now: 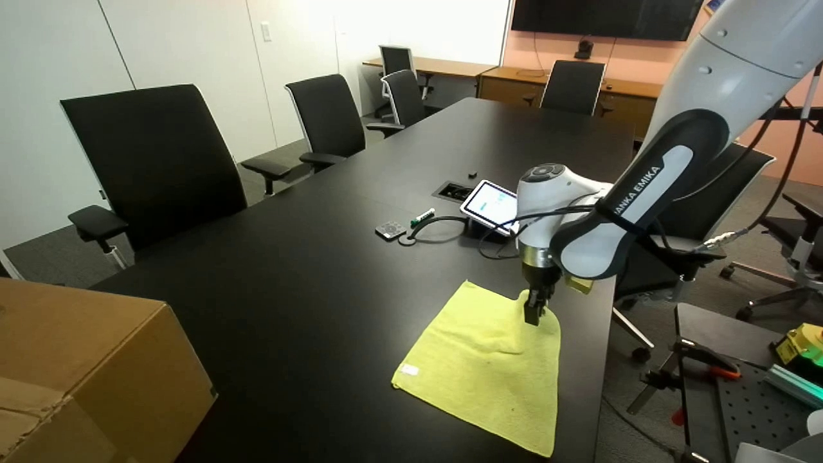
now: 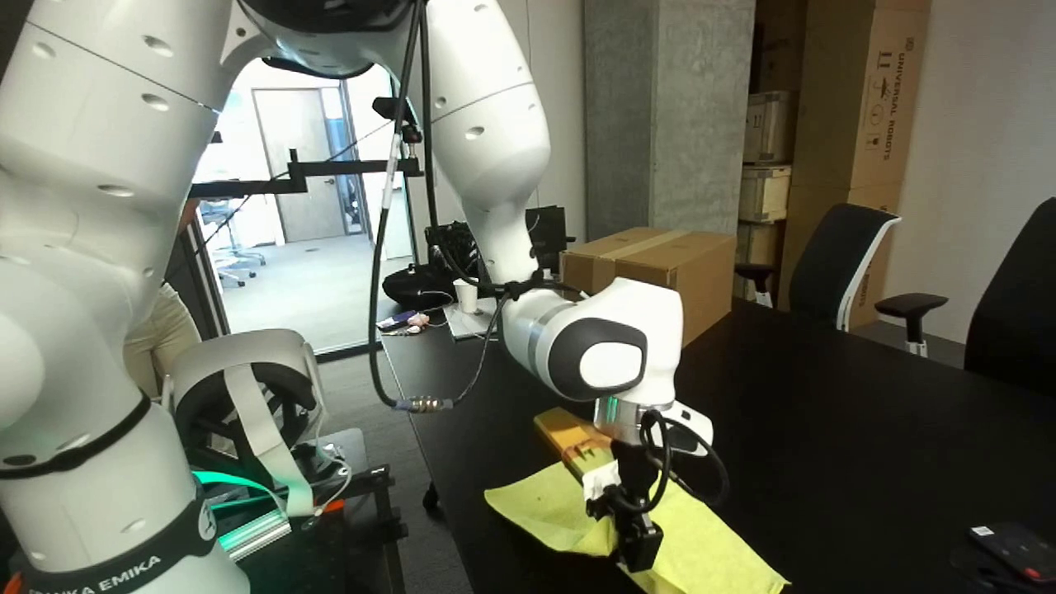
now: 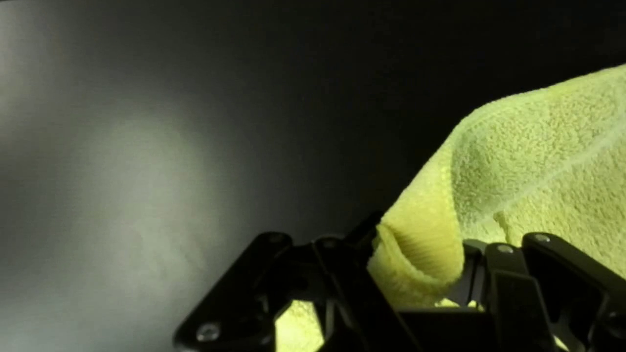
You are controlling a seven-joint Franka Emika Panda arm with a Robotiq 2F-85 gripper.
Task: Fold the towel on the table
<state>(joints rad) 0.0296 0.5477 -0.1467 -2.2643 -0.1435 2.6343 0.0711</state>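
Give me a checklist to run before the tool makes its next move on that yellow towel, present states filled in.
1. Whole towel clear of the edge of the table: ok; no visible corner hangs over.
2. Part of the towel between the jaws of the tool: ok; a raised fold shows there in the wrist view.
3. Firm grip on that fold: cannot tell; the pressure does not show.
4. Rest of the towel smooth: not ok; it is creased near the tool in an exterior view.
5. Nearby tablet and marker off the towel: ok; both are apart from it.
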